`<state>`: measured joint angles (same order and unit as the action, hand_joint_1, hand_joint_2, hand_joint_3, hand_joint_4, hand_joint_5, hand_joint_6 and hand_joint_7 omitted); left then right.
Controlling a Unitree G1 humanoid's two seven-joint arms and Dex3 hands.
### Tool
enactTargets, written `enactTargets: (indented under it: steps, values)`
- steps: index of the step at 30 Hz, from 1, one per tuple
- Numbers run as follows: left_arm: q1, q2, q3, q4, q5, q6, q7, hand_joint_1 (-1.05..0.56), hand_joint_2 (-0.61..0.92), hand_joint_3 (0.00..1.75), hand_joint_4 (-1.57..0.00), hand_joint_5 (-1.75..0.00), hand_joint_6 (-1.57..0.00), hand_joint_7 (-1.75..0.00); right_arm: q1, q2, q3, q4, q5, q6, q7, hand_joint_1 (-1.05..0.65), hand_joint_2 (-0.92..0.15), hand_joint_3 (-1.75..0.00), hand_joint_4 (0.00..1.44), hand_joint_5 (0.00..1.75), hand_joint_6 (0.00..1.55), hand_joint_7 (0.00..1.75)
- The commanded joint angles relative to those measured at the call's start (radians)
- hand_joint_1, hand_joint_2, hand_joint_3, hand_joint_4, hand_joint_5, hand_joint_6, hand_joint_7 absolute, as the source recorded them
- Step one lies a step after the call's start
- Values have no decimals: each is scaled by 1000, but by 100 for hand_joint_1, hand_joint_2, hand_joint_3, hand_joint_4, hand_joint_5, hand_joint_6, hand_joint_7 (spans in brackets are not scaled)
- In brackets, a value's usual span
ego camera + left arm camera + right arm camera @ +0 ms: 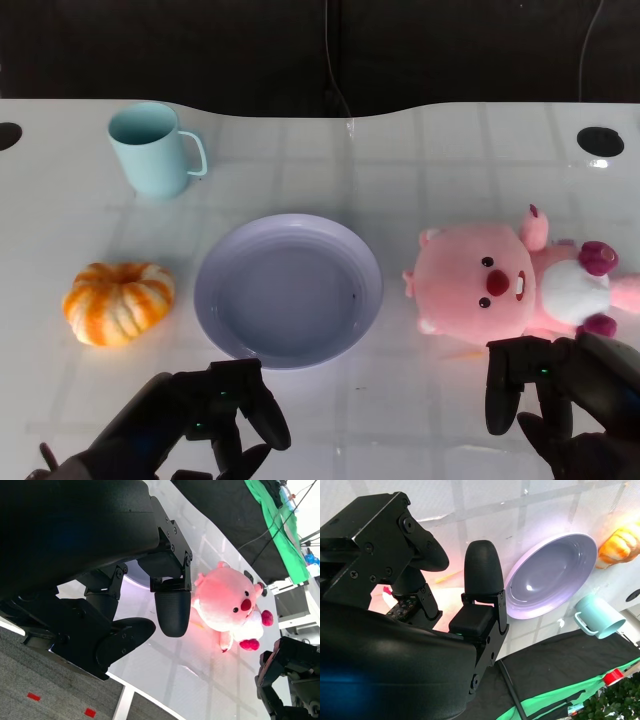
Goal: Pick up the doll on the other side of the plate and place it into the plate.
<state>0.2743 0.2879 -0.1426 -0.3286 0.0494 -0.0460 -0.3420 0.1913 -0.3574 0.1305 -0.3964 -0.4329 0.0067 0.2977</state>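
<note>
A pink plush doll [510, 285] is lying on its back on the white counter [420, 170], just to the right of the lavender plate [288, 290] and apart from its rim, its head pointing toward the plate. The plate is sitting in the middle of the counter with nothing in it. The robot's right hand [545, 385] is hovering at the near edge, just below the doll, its fingers nearly closed and holding nothing; its fingertips are close to the doll's body, but contact cannot be told. The left hand [215, 410] is hanging near the plate's front rim, its fingers loosely apart and gripping nothing. An orange-and-white pumpkin [118, 302] is resting to the left of the plate, and a light blue mug [152, 148] is standing upright behind it, farther back.
</note>
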Motion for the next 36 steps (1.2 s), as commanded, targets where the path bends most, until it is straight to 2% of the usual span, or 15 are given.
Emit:
enactTargets:
  steps: [1,6,24,27,31,32,34,36]
  values:
    - [-3,18,8,8,12,-10,-2,-11,62,96,-69,-175,-63,-137,-5,-18,-16,0,16,7,7,6,-34,-136,87,174,82,141]
    - [-4,17,9,-3,7,21,-4,-12,62,95,-67,-175,-63,-136,-9,-19,-14,7,15,6,2,8,-34,-136,87,172,83,141]
    - [-13,21,9,2,5,2,-8,-11,62,94,-69,-175,-63,-138,-15,-16,-15,-4,19,35,7,5,-34,-136,87,175,81,142]
    - [-9,20,11,-5,1,18,-7,-12,62,94,-69,-175,-63,-138,-11,0,-22,-8,26,39,-12,7,-35,-133,87,169,80,132]
    - [-10,20,13,4,-2,5,-9,-12,62,93,-69,-175,-63,-138,-7,23,-32,-7,29,15,-59,5,-40,-114,83,143,79,102]
    - [-11,21,13,6,1,1,-8,-12,62,93,-68,-175,-63,-138,-7,28,-34,-10,23,12,-74,1,-47,-95,79,129,77,87]
    - [-12,22,12,8,3,-1,-8,-12,62,92,-68,-175,-63,-137,-5,37,-39,-13,12,-1,-106,-3,-56,-69,75,109,75,63]
    - [-13,21,12,12,-1,-3,-9,-12,62,92,-68,-175,-63,-137,-5,39,-45,-7,2,-34,-142,-7,-59,-58,68,98,69,50]
